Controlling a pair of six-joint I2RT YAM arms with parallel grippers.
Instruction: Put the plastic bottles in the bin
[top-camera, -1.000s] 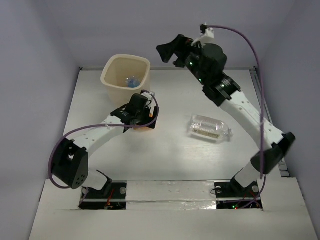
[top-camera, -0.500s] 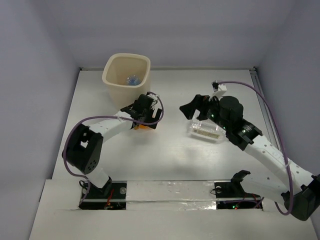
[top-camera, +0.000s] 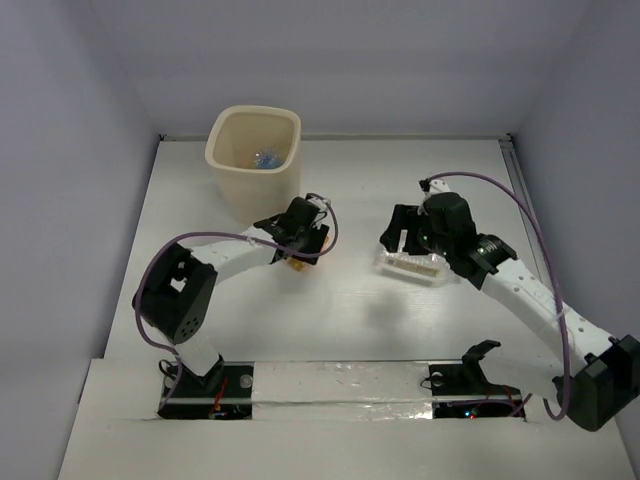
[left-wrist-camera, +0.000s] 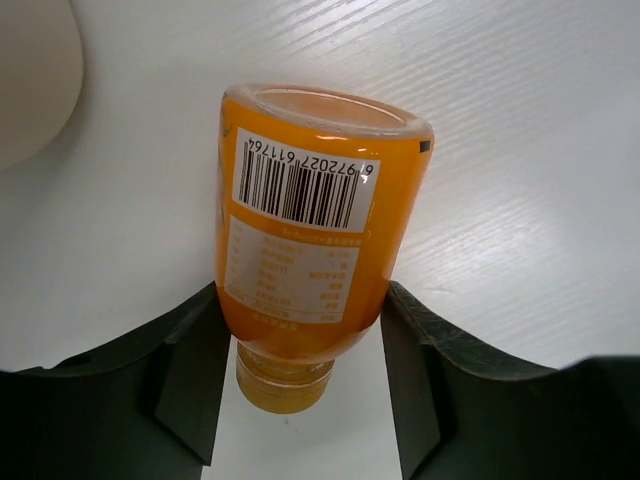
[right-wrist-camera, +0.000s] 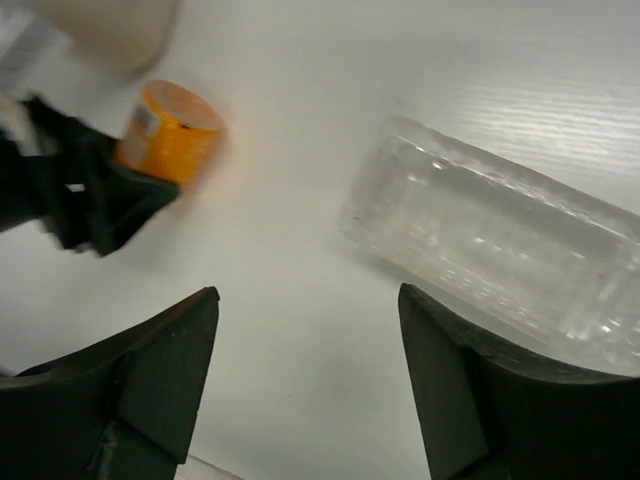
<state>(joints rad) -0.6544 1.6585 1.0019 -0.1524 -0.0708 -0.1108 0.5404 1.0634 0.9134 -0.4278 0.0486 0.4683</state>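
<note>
Our left gripper clasps the orange bottle, its long axis towards twelve o'clock, the bin at eleven

Overhead camera looks down; both close wrist cameras share the orange bottle.

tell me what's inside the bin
From the top view, the bin holds at least one clear bottle with a blue label, lying at the bottom. The bin's near wall covers part of its floor, so any further bottles there cannot be seen.
</note>
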